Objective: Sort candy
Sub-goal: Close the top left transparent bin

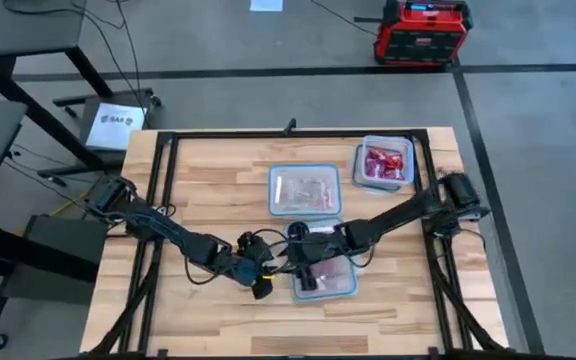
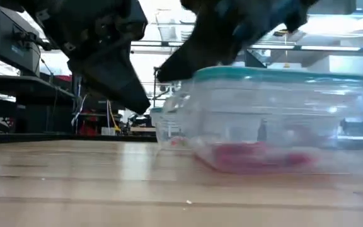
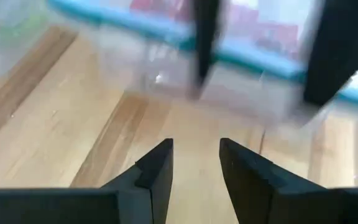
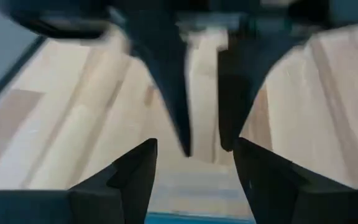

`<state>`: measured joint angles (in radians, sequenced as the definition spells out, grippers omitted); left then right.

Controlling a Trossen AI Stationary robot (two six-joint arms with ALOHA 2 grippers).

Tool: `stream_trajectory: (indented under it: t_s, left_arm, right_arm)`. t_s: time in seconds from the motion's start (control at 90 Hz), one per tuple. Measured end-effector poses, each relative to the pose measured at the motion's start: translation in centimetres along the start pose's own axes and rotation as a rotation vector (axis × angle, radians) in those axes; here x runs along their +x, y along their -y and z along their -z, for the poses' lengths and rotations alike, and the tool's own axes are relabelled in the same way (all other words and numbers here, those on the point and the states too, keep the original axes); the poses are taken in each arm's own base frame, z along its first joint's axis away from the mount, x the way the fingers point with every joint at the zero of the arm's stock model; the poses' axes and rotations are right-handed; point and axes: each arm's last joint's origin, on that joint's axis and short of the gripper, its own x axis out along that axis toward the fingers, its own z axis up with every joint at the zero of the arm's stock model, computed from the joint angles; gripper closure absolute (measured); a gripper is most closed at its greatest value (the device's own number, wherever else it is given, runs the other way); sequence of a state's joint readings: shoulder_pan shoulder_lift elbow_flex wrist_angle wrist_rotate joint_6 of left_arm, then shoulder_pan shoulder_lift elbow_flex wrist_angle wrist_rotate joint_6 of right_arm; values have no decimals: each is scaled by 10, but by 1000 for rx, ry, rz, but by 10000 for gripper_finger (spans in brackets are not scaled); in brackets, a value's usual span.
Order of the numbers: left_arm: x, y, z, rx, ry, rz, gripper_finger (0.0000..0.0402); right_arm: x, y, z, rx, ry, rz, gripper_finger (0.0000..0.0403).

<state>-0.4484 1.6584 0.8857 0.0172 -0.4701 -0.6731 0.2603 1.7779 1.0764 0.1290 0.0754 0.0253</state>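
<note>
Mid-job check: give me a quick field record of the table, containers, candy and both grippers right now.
table: wooden top
containers: three clear, bluish rims
near container: red candy inside
middle container: pinkish candy
far right container: red candy
left gripper: beside near container, jaws slightly apart, nothing held
right gripper: over near container, jaws open, nothing held
loose candy on table: none visible

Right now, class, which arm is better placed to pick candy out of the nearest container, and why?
Probably the right. In the high view the right gripper is over the near container holding red candy, fingers apart. The left gripper sits beside that container, over bare table.
</note>
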Motion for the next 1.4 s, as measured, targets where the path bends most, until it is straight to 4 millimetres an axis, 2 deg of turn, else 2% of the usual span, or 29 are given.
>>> stream_trajectory:
  t_s: [0.1, 0.222, 0.411, 0.522, 0.733, 0.9, 1.178, 1.289, 1.4]
  left_arm:
    - [-7, 6, -12, 14, 18, 20, 283]
    - [-11, 8, -20, 57, 43, 20, 283]
    - [-6, 2, -24, 84, 57, -3, 283]
    - [-1, -4, -17, 88, 40, -18, 283]
    - [27, -4, -3, 58, 36, 44, 283]
    - [48, 1, 5, 71, 12, 78, 283]
    - [56, 1, -14, 143, 10, 68, 283]
    - [56, -1, -22, 99, -110, 103, 283]
    - [50, -1, -20, 21, -270, 94, 283]
  right_arm:
    - [-26, 3, -8, -7, -43, 16, 201]
    - [-39, 5, 6, 5, -88, 48, 201]
    - [-31, 6, 53, 100, -10, 56, 201]
    - [-25, 8, 66, 139, 56, 57, 200]
    - [0, 3, 84, 119, 57, 59, 200]
    - [9, -1, 89, 102, 94, 47, 200]
    - [9, -2, 91, 122, 86, 36, 200]
    - [9, -2, 91, 122, 83, 36, 200]
    - [9, -2, 91, 127, 87, 35, 200]
